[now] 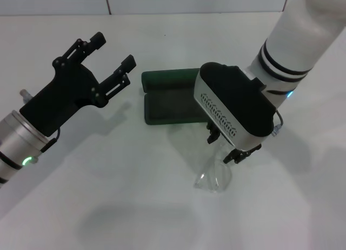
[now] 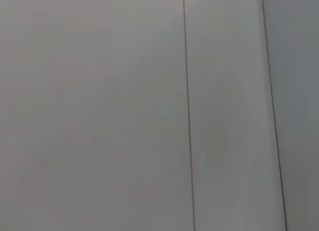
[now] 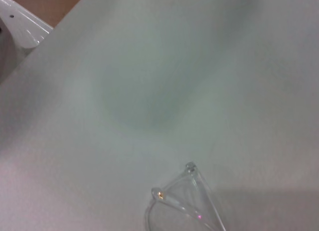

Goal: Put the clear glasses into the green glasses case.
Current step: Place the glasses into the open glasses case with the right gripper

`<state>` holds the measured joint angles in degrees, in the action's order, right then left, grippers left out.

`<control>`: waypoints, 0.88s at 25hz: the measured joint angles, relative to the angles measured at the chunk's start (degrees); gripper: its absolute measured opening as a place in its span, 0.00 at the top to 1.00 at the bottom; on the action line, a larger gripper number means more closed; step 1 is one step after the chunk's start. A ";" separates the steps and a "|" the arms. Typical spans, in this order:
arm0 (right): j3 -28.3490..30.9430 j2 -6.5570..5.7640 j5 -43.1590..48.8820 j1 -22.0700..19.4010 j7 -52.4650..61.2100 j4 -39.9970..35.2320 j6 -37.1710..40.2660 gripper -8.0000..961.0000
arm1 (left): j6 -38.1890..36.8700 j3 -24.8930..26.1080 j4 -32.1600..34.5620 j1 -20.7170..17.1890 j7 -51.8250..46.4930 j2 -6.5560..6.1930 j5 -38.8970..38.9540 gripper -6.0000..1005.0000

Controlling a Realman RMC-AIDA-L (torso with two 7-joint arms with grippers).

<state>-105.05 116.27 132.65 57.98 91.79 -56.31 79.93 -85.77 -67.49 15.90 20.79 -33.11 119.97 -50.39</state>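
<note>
The right gripper (image 1: 231, 148) is closing on the transparent plastic wraparound glasses (image 1: 213, 177) on the table beside the open dark green hinged case (image 1: 167, 104), presumably for lowering in, while the left gripper (image 1: 111, 58) hovers spread nearby.

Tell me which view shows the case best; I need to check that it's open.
The head view: the case lies open on the table, partly hidden by the right arm. The left wrist view shows only bare surface; the right wrist view shows just the glasses.
</note>
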 joint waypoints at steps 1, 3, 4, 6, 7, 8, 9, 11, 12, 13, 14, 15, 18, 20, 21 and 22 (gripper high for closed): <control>-0.04 0.00 -0.07 -0.12 -0.13 0.10 -0.31 0.40 | 0.07 0.01 -0.08 0.02 0.04 0.00 0.01 0.24; -0.06 0.00 -0.11 0.02 -0.21 0.92 -0.76 0.48 | 0.24 0.01 -0.21 0.23 0.09 0.00 -0.06 0.24; -0.06 0.00 -0.12 0.40 -0.22 1.63 -1.04 0.51 | 0.33 -0.01 -0.24 0.31 0.10 0.00 -0.15 0.24; 0.03 0.00 -0.38 1.00 -0.22 2.92 -1.62 0.58 | 0.41 -0.01 -0.25 0.35 0.13 0.00 -0.20 0.24; 0.13 0.00 -0.53 1.12 -0.23 3.23 -1.88 0.61 | 0.45 -0.01 -0.26 0.36 0.15 0.01 -0.20 0.24; 0.28 0.00 -0.71 1.13 -0.27 3.38 -2.29 0.65 | 0.46 -0.01 -0.26 0.36 0.15 0.00 -0.20 0.24; 0.40 0.00 -0.80 1.09 -0.30 3.48 -2.66 0.68 | 0.47 -0.01 -0.26 0.37 0.15 0.00 -0.20 0.24; 0.50 0.00 -0.68 0.94 -0.07 3.58 -3.25 0.77 | 0.48 -0.01 -0.27 0.38 0.14 0.00 -0.20 0.24; 0.79 0.00 -0.66 0.72 0.14 3.58 -3.45 0.81 | 0.49 -0.01 -0.30 0.39 0.14 0.00 -0.20 0.24; 1.17 0.00 -0.66 0.42 0.25 3.50 -3.51 0.86 | 0.50 -0.01 -0.32 0.39 0.14 0.00 -0.22 0.24; 1.94 -0.03 -0.69 -0.05 0.25 3.16 -3.54 0.90 | 0.51 -0.01 -0.34 0.39 0.15 0.00 -0.23 0.24; 2.76 -0.04 -0.70 -0.61 0.23 2.58 -3.56 0.91 | 0.52 -0.01 -0.34 0.39 0.17 0.00 -0.24 0.24; 7.00 -0.19 -0.75 -3.83 0.09 -1.64 -4.07 0.92 | 0.52 -0.01 -0.35 0.35 0.18 0.00 -0.26 0.24; 10.33 -0.23 -0.71 -6.65 0.09 -5.52 -4.93 0.93 | 0.52 -0.01 -0.35 0.34 0.19 0.00 -0.28 0.24; 11.60 -0.23 -0.66 -8.01 0.14 -7.37 -5.48 0.93 | 0.53 -0.01 -0.35 0.30 0.19 -0.01 -0.29 0.24; 12.27 -0.21 -0.64 -8.91 0.21 -8.53 -6.02 0.93 | 0.52 -0.01 -0.35 0.25 0.19 -0.02 -0.28 0.24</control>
<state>-92.78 116.06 132.01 49.07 92.00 -64.84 73.91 -85.26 -67.50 15.55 21.04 -32.92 119.95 -50.67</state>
